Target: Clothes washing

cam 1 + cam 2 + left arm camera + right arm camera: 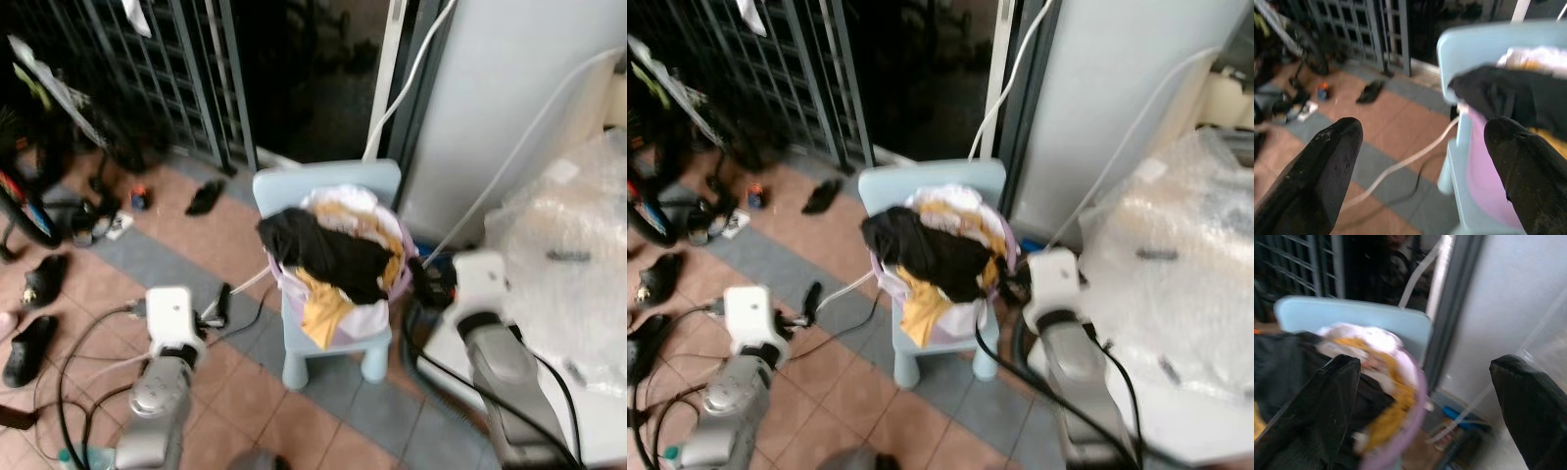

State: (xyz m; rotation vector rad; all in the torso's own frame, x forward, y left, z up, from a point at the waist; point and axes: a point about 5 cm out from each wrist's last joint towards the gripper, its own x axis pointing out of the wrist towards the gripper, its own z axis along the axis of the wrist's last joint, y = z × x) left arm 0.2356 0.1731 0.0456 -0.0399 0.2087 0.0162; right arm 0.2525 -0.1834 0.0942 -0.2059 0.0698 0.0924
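Note:
A pale blue child's chair (294, 184) carries a pink basin (403, 266) heaped with laundry. A black garment (328, 252) lies on top, and a yellow one (321, 309) hangs over the front rim above white cloth. My left gripper (218, 305) is held low to the left of the chair, open and empty. In the left wrist view its fingers (1327, 176) stand wide apart, facing the chair's side. My right gripper (432, 280) is near the basin's right rim, open. Its fingers (1317, 416) frame the basin (1418, 396) and the wall behind it.
A bulky white appliface wrapped in bubble wrap (558, 245) stands at the right. A white hose (407, 73) runs up behind the chair. A metal gate (167, 69), a bicycle wheel (22, 211), shoes (205, 198) and cables (88, 343) crowd the tiled floor at left.

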